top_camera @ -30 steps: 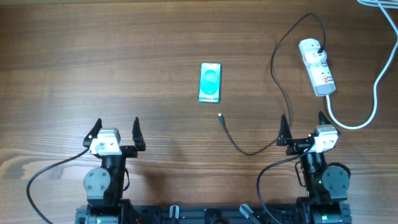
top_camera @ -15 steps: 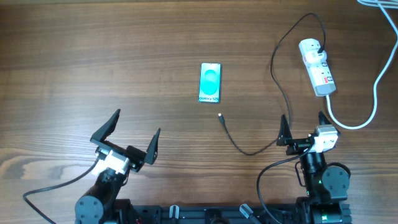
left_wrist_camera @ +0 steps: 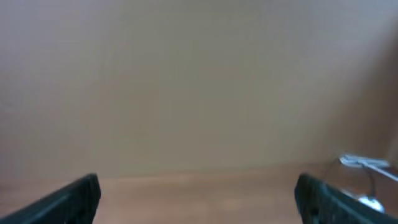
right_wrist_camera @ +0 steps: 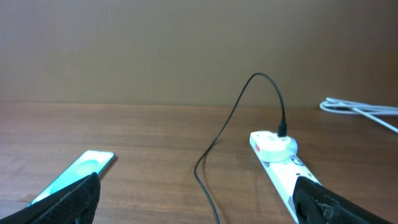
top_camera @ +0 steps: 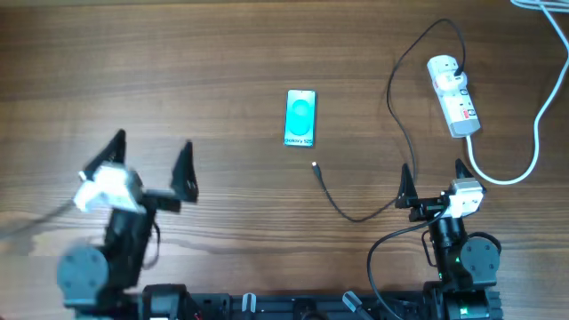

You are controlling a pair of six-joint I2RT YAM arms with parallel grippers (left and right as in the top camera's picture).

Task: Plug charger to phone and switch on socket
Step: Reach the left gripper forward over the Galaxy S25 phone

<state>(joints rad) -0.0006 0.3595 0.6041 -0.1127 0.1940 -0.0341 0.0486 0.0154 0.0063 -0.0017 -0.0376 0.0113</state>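
The phone (top_camera: 300, 118) lies face up mid-table with its teal screen lit; it also shows in the right wrist view (right_wrist_camera: 74, 173). The charger's thin black cable (top_camera: 391, 107) runs from its white plug (top_camera: 442, 67) in the socket (top_camera: 456, 102) down to its loose connector tip (top_camera: 315, 165), just below the phone. The cable (right_wrist_camera: 214, 143) and socket (right_wrist_camera: 283, 165) show in the right wrist view. My left gripper (top_camera: 149, 160) is open and empty, raised at the left; its fingers (left_wrist_camera: 199, 199) frame blurred table. My right gripper (top_camera: 432, 180) is open and empty near the front edge, and shows in its wrist view (right_wrist_camera: 199, 199).
The socket's thick white cord (top_camera: 529, 133) loops off to the right edge. More white cord (top_camera: 538, 7) lies at the far right corner and shows in the right wrist view (right_wrist_camera: 360, 111).
My left arm has swung up and to the left, away from the front edge, with its gripper still open. The right arm, phone and cable have not moved.
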